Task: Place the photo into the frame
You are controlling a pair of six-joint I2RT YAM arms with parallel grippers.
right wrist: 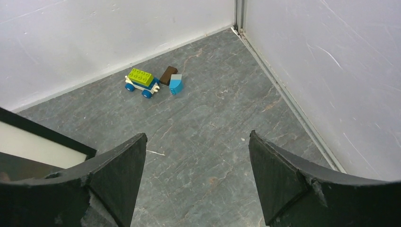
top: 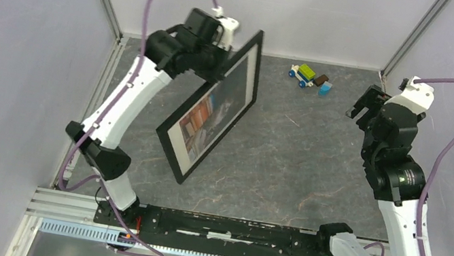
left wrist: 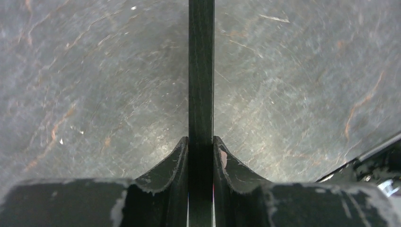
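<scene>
The two fingers [left wrist: 171, 165] of the left gripper [left wrist: 201, 144] are pressing from both sides on the thin black edge of the frame [top: 170, 156], closed down narrow with only that edge between them. In the top view this gripper is holding the frame by the middle of its upper long side and carrying it tilted on edge over the left half of the grey table [top: 299, 174], the near corner hanging lowest; whether that corner is touching the table cannot be told. The photo [top: 207, 114] is sitting inside the frame, its colourful books and white border facing toward the right arm. The right gripper [right wrist: 196, 137] is standing with its jaws spread wide and nothing between them, hovering over the right side of the table, well apart from the frame. Beyond its fingers, near the back wall, a small toy car [right wrist: 141, 81] built of bricks is resting just beside a brown block [right wrist: 168, 74] and a blue block [right wrist: 176, 85].
</scene>
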